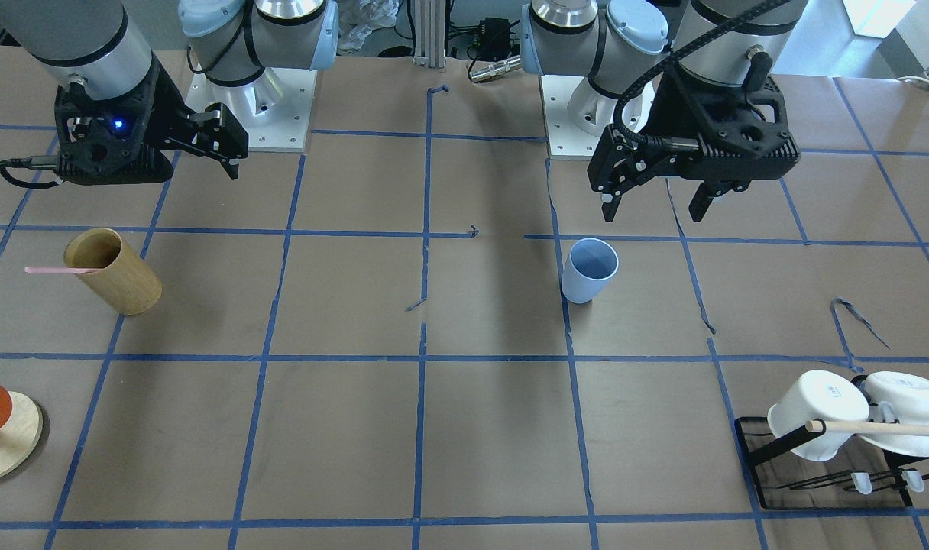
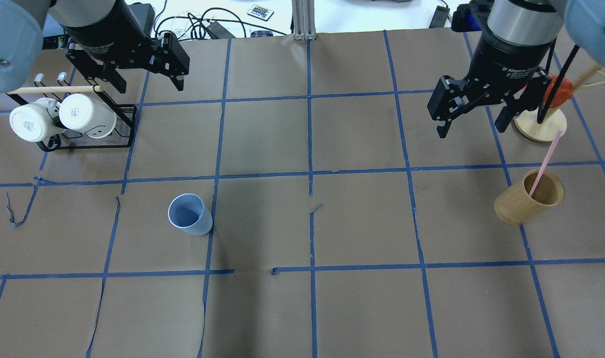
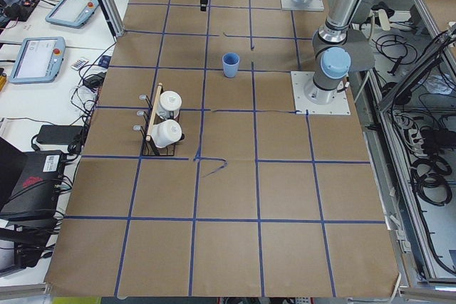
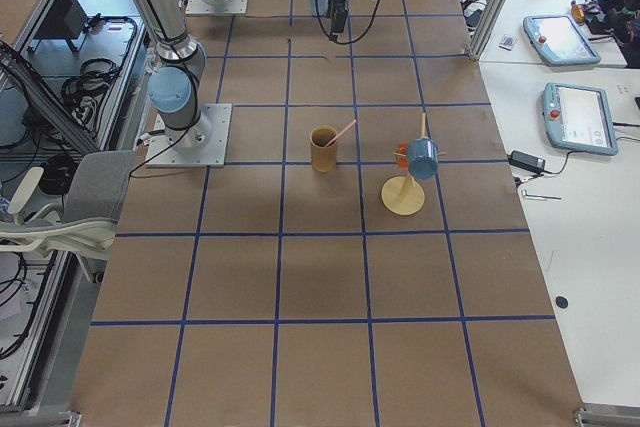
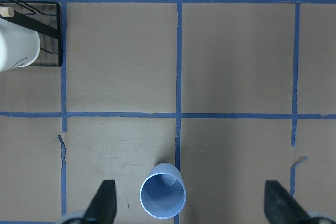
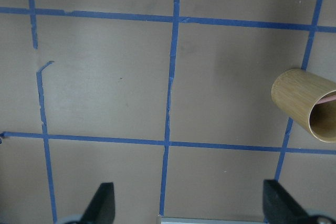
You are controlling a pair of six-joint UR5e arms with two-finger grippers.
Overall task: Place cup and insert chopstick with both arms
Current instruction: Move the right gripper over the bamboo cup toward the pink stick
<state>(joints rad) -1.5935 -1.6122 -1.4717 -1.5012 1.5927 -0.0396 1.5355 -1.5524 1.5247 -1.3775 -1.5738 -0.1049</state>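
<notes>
The light blue cup point(image 1: 589, 269) stands upright on the table, left of centre in the overhead view point(image 2: 189, 215). My left gripper point(image 2: 144, 82) hangs open and empty above the table beyond it point(image 1: 655, 208); the left wrist view shows the cup point(image 5: 163, 198) between the two spread fingers point(image 5: 105, 203). The pink chopstick point(image 2: 546, 159) leans in a tan bamboo cup point(image 2: 526, 201) at the right. My right gripper point(image 2: 471, 127) hangs open and empty above the table, beyond and left of the bamboo cup point(image 6: 304, 103).
A black rack point(image 2: 128, 124) with two white mugs point(image 2: 86, 115) and a wooden rod point(image 2: 53, 89) stands at the far left, under my left arm. A round wooden stand point(image 2: 539, 124) with an orange piece stands beside my right gripper.
</notes>
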